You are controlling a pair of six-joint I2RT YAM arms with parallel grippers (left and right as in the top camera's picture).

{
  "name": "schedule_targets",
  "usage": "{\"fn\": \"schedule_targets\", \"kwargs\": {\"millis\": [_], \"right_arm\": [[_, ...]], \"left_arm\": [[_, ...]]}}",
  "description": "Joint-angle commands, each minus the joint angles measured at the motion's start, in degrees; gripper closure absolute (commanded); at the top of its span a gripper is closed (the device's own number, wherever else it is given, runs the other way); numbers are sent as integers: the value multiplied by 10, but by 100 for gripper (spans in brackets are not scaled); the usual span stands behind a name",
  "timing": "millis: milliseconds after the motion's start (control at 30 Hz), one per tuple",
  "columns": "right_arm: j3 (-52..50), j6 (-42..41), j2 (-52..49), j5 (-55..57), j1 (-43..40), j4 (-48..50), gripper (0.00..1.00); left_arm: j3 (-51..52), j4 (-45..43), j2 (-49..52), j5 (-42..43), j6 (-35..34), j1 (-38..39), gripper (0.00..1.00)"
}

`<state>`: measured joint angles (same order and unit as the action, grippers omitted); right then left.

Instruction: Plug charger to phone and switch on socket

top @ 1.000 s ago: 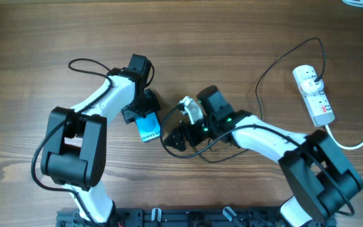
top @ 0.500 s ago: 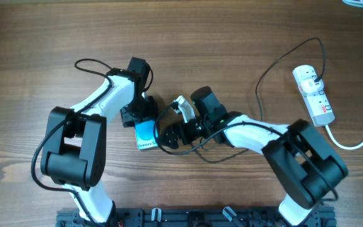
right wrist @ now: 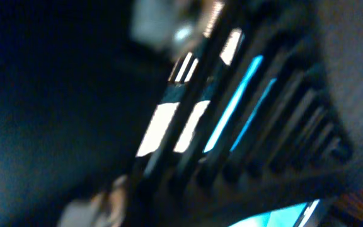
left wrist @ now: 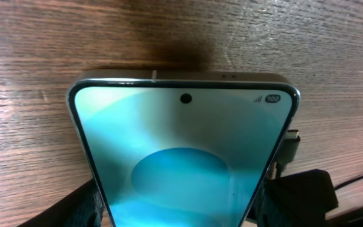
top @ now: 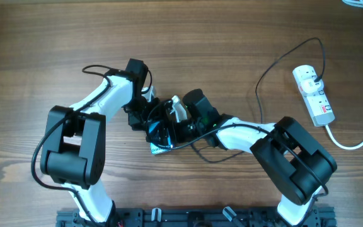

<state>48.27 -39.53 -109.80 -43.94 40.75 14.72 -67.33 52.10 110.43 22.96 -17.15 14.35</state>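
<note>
**Phone gripped mid-table, both grippers crowded around it**

Overhead: the left gripper (top: 146, 120) and right gripper (top: 172, 129) meet near the middle of the wooden table (top: 232, 25). The phone (top: 158, 136) lies between them with only a sliver of its teal screen showing. The charger (top: 258, 94) loops from the socket (top: 314, 94) at the far right, its plug end close beside the phone, and runs under the right arm.

Left wrist: the phone (left wrist: 181, 157) is clamped by its long edges between the black fingers (left wrist: 87, 205), screen up and low over the wood.

Right wrist: a blur of dark ribs with teal glints. The jaws are spread wide, and I cannot tell whether they touch anything.
</note>
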Motion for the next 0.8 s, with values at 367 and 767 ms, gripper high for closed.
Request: {"fn": "schedule_targets", "kwargs": {"millis": [367,767], "right_arm": [[-7,-42,-24,45,5,-17,49],[-7,-42,-24,45,5,-17,75]], "left_arm": [[24,-15,38,32,20,9,29],[24,-14,38,32,19,9,6]]}}
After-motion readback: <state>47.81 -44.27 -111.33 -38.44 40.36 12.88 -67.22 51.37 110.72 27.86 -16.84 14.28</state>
